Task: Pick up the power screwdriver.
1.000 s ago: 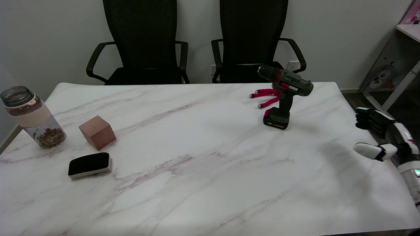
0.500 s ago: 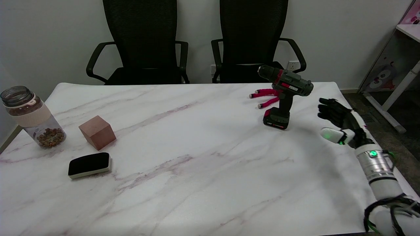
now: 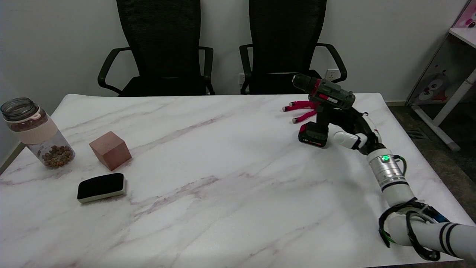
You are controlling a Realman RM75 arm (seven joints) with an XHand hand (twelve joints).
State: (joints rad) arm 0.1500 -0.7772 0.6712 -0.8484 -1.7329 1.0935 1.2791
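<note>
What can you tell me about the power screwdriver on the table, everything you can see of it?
The power screwdriver stands upright on its black-and-red battery base near the table's far right. Its dark green-grey plastic body has a red collar and a black chuck pointing left. The right hand is at its grip from the right; whether the fingers have closed is unclear. A pink flexible tripod lies just behind.

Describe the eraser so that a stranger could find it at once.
Look at the table's near left part, in front of the wooden cube and the jar. The eraser lies flat there, alone: a low block, black on top, white underneath.
</note>
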